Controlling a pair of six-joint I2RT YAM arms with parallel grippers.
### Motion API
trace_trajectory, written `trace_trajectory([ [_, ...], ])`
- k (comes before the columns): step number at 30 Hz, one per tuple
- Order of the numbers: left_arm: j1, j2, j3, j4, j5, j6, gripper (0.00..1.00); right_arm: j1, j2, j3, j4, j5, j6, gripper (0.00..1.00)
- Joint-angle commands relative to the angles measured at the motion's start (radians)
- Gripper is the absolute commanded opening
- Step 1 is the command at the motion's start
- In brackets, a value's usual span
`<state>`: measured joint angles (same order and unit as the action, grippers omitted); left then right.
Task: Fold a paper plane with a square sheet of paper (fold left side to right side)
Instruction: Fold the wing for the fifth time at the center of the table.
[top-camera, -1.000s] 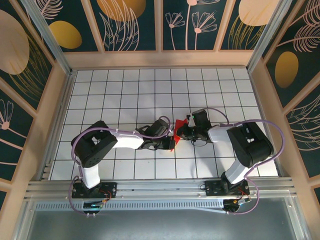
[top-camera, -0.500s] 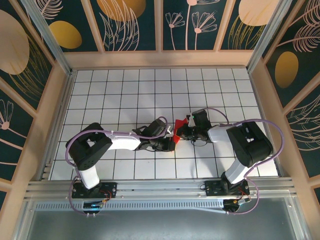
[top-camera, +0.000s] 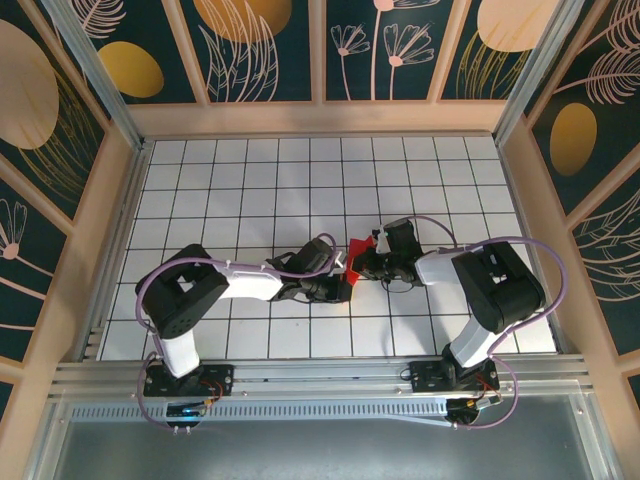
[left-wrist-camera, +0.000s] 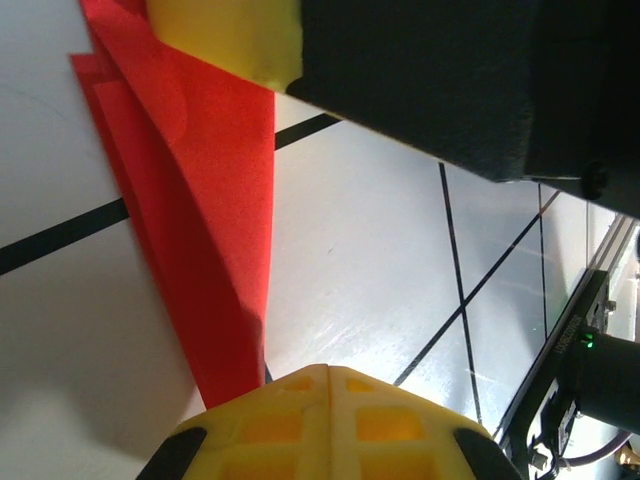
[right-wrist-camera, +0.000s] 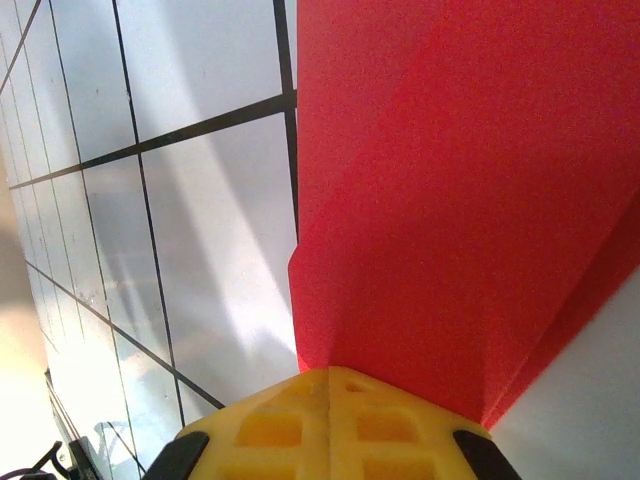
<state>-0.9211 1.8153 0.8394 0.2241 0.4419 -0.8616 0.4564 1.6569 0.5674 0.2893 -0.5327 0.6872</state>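
The right gripper pinches one folded red paper (top-camera: 356, 248) at the middle of the gridded table (top-camera: 240, 180).

The left gripper (top-camera: 345, 284) is closed beside the paper's near-left tip. The right gripper (top-camera: 364, 262) is closed on its right side, and the two stand just beside each other. The layered red edges fan out from the yellow pads (left-wrist-camera: 320, 420). Behind the paper, rows of white tiles reach to the wooden wall (top-camera: 320, 118). Left and right of it, the side walls stand well apart.
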Motion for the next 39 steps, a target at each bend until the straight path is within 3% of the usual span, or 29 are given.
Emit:
trace_trajectory([
  [1,0.004,0.021,0.011,0.002,0.015,0.006,0.00,0.017,0.064,-0.040,-0.129,0.068,-0.022,0.00],
  [39,0.004,0.028,-0.026,-0.019,-0.022,0.018,0.00,0.020,0.078,-0.031,-0.154,0.080,-0.037,0.00],
])
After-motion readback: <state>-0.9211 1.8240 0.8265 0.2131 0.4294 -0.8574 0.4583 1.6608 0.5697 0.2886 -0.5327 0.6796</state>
